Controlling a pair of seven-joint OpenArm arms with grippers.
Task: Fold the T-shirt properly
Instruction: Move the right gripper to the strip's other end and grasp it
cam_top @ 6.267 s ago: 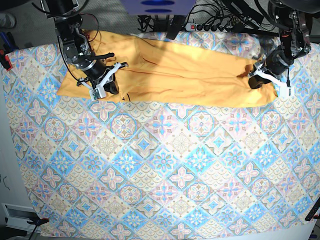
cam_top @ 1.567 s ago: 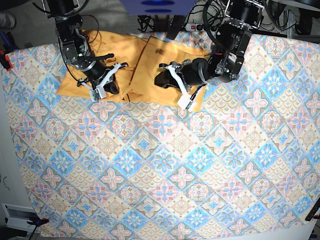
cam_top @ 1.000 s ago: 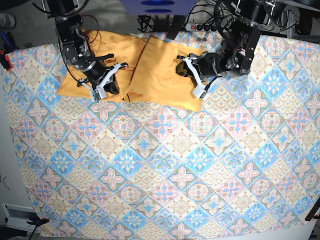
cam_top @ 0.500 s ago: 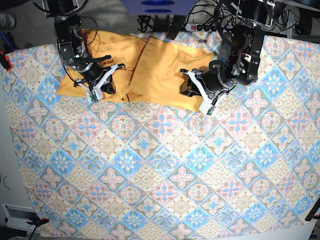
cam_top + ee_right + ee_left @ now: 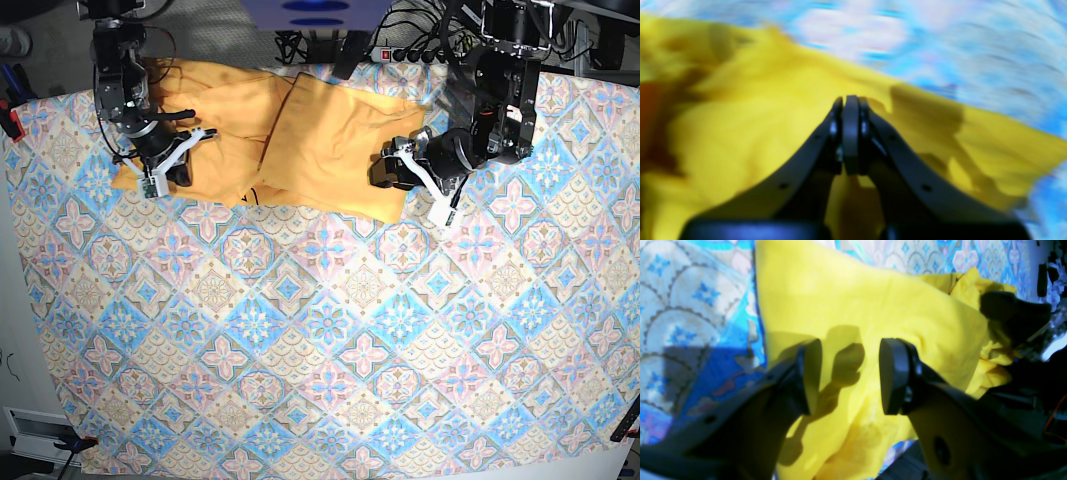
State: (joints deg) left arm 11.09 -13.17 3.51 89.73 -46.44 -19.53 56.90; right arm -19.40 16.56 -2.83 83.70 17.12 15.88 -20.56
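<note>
Half the job is looking done, I'd say. Most of the cloth (image 5: 330,340) nearest the camera is lying bare. Further back, the left gripper (image 5: 400,170) is hanging spread and empty at the shirt (image 5: 320,150) edge, with one side already lying doubled over the middle. At the far corner, the right gripper (image 5: 172,160) is sitting clenched over the other side, but whether it's pinching fabric I can't tell. That bunched side is needing folding.
</note>
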